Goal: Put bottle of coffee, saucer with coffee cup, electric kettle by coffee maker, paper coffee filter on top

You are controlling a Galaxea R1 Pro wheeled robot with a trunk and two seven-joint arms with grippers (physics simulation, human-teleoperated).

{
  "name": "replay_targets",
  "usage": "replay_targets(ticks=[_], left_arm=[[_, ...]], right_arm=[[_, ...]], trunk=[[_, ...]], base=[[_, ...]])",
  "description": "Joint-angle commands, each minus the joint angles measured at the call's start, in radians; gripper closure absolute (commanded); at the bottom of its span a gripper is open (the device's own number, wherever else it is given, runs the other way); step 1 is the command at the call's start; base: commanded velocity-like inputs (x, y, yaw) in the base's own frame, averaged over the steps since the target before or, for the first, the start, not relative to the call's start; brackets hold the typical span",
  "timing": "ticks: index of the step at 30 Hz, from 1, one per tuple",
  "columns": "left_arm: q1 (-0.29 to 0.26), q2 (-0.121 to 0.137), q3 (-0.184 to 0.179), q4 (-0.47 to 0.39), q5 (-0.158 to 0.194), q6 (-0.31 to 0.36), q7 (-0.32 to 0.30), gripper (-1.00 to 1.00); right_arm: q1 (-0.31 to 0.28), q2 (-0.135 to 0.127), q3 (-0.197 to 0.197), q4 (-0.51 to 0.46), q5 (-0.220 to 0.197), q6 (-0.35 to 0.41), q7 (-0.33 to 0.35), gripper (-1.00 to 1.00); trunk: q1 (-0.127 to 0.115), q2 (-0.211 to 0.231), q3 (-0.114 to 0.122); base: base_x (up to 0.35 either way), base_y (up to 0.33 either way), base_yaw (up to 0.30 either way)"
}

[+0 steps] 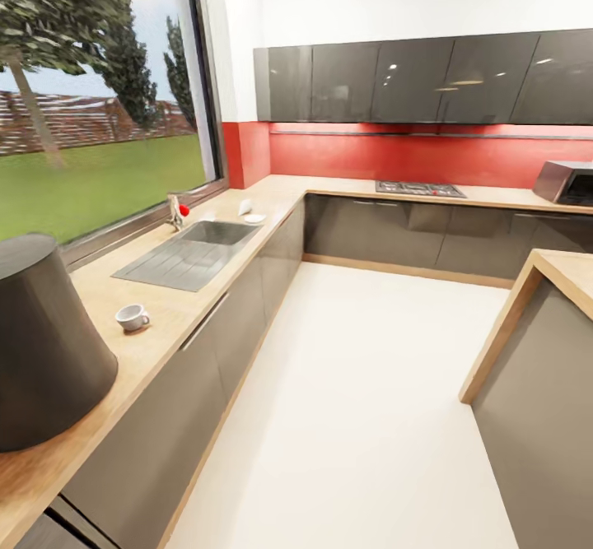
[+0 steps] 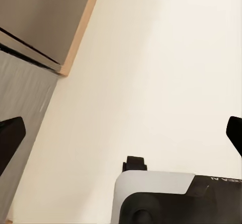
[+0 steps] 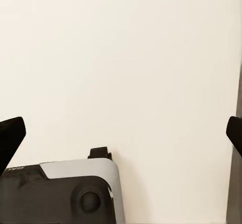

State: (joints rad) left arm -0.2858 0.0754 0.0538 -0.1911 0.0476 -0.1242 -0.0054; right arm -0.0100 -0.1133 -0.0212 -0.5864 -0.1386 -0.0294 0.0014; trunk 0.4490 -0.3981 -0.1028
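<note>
The kitchen countertop (image 1: 173,310) runs along the window at the left, with an inset steel sink (image 1: 193,251). The coffee cup (image 1: 132,316), tiny and white with a loop handle, stands on the wood just before the sink's drainer. Two small white things (image 1: 249,212) lie past the sink; the flat round one may be the saucer, but it is too small to tell. The bottle of coffee and the kitchen shelf are out of view. My left gripper (image 2: 121,133) and right gripper (image 3: 121,133) hang over the pale floor, both open and empty.
A large dark tapered object (image 1: 45,343) stands on the near counter at the left. A faucet with a red knob (image 1: 178,212) is behind the sink. The back counter holds a hob (image 1: 420,189) and a steel appliance (image 1: 567,182). A peninsula counter (image 1: 543,318) juts in at right.
</note>
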Motion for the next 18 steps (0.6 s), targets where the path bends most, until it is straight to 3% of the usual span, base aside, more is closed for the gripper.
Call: replay_targets(ticks=[1,18], left_arm=[[-0.001,0.000,0.003,0.001,0.005,-0.003,0.000,-1.00],[-0.001,0.006,0.004,0.001,0.006,-0.005,0.002,-1.00]], right_arm=[[-0.001,-0.001,0.001,0.000,-0.011,-0.003,0.000,-1.00],[-0.001,0.000,0.000,0.003,-0.011,-0.004,-0.006,-1.00]], trunk=[[0.001,-0.002,-0.002],[0.001,-0.002,-0.002]], base=[[0.297,-0.198,0.000],[0.288,-0.208,0.000]])
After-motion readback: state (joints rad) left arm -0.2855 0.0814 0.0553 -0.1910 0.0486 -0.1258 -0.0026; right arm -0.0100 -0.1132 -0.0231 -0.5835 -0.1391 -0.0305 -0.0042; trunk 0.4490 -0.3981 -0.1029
